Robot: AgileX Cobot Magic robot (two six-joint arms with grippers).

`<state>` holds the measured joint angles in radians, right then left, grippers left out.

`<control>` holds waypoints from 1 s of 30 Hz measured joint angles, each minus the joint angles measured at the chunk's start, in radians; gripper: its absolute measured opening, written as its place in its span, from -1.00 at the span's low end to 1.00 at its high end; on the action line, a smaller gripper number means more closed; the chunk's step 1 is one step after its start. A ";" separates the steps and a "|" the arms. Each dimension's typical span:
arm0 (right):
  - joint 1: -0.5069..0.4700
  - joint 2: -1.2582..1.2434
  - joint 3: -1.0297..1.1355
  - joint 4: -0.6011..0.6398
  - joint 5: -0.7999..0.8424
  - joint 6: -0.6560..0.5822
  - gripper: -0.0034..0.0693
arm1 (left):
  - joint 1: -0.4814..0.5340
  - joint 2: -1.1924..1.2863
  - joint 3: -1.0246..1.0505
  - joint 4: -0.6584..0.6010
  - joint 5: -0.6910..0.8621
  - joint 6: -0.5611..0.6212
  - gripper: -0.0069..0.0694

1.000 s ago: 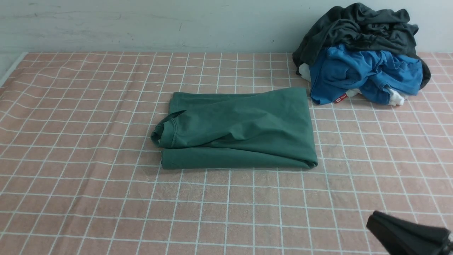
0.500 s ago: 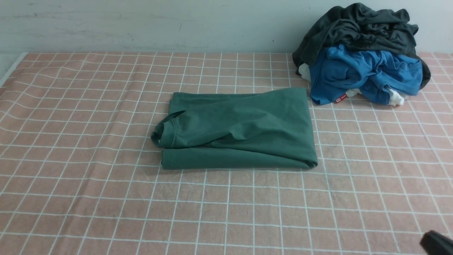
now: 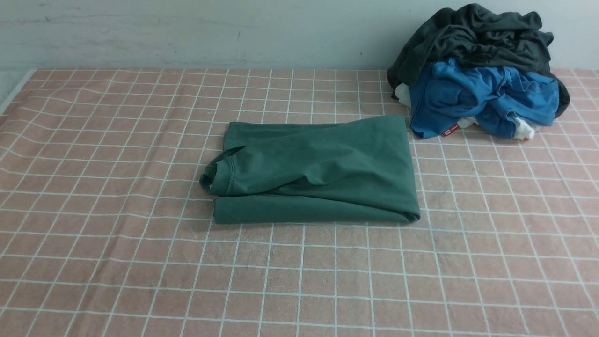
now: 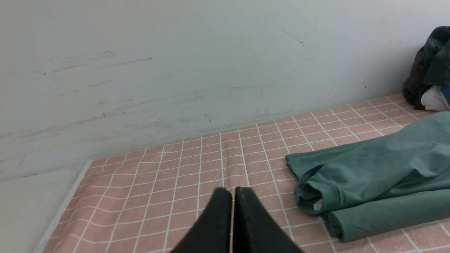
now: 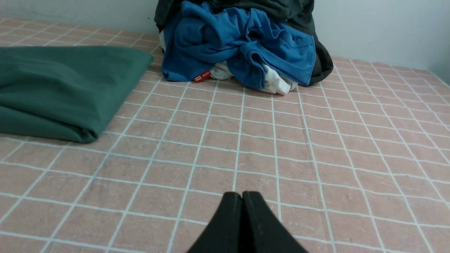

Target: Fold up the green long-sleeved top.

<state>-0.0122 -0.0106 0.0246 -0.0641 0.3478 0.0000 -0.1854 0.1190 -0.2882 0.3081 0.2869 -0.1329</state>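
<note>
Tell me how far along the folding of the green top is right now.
Mostly done, it seems: the green top lies folded in a compact rectangle on the checked cloth, collar at its left end. Nothing is in hand: the left gripper and right gripper are both shut, empty and clear of it. Possibly one more fold is left; the clothes pile sits untouched behind.

Tablecloth (image 3: 117,262) lies open — only clothes pile (image 3: 477,70) blocks far-right corner.
</note>
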 joint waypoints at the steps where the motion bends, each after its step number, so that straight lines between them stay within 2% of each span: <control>1: 0.000 0.000 0.000 0.008 0.000 -0.008 -0.94 | 0.000 0.000 0.000 0.000 0.000 0.000 -0.82; 19: 0.000 0.000 -0.001 0.017 0.004 -0.018 -0.93 | 0.014 -0.042 0.054 -0.009 -0.039 0.000 -0.82; 22: 0.000 0.000 -0.001 0.017 0.005 -0.018 -0.93 | 0.051 -0.086 0.115 -0.046 -0.048 0.000 -0.82; 26: 0.000 0.000 -0.001 0.019 0.007 -0.018 -0.93 | 0.152 -0.129 0.257 -0.150 -0.084 0.001 -0.82; 30: 0.000 0.000 -0.001 0.019 0.008 -0.018 -0.93 | 0.164 -0.129 0.315 -0.204 -0.113 0.029 -0.82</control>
<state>-0.0122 -0.0106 0.0237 -0.0453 0.3558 -0.0180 -0.0217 -0.0104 0.0269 0.1038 0.1740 -0.1039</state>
